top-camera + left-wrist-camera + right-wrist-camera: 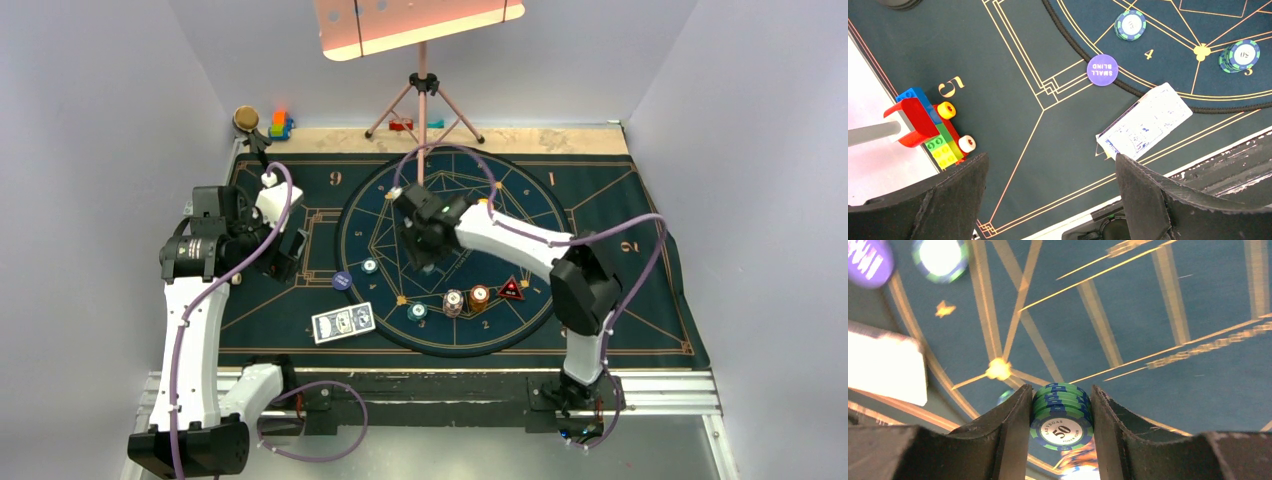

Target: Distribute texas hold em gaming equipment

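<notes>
My right gripper [1060,415] is shut on a stack of green-and-blue "50" poker chips [1062,410], held over the round mat's middle [425,248]. My left gripper [1050,195] is open and empty above the mat's left part [287,250]. The blue-and-white cards [343,322] lie near the front edge, just beyond my left gripper's right finger [1158,200] in the left wrist view [1145,122]. A purple "small blind" disc [342,281] [1102,70] lies at the circle's rim. Teal chip stacks [370,266] [417,311], a white stack [453,300], an orange stack [480,296] and the red-edged triangular marker [511,290] sit along the circle's front.
Coloured toy blocks [933,127] lie at the mat's left edge, close to my left gripper's left finger. More blocks [281,125] and a round brass-coloured disc on a black stand [245,118] are at the back left. A pink tripod stand [423,100] stands at the back.
</notes>
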Robot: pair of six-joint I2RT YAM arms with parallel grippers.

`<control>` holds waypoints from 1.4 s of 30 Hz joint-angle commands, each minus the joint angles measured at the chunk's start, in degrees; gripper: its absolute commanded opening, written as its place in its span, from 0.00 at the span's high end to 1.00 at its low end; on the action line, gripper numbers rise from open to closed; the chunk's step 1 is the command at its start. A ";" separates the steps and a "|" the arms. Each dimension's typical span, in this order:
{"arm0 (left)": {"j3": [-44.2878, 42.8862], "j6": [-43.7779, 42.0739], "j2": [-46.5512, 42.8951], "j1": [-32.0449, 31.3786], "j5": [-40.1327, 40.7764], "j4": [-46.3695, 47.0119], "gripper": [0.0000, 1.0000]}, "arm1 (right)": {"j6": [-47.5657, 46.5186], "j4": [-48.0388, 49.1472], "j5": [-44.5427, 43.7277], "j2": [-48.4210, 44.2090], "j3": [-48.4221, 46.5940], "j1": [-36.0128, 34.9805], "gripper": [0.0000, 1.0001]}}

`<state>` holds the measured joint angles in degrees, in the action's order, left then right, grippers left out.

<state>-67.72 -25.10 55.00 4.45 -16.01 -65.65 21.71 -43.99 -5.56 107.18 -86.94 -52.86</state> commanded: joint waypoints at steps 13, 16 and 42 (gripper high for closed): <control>-1.12 -0.74 -0.04 0.25 -0.34 0.43 0.00 | -1.86 0.27 -2.55 18.74 -21.57 24.99 0.60; -1.18 -0.70 0.18 0.25 -0.56 0.60 0.00 | -1.70 -0.70 -2.61 22.89 -25.78 25.35 0.61; -1.10 -0.45 -0.08 0.30 -1.61 0.27 0.00 | -1.31 1.22 -5.78 6.28 -16.68 17.54 0.16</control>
<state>-67.72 -25.10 55.48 4.45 -16.43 -65.63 20.47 -44.45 -9.69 124.20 -107.92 -29.65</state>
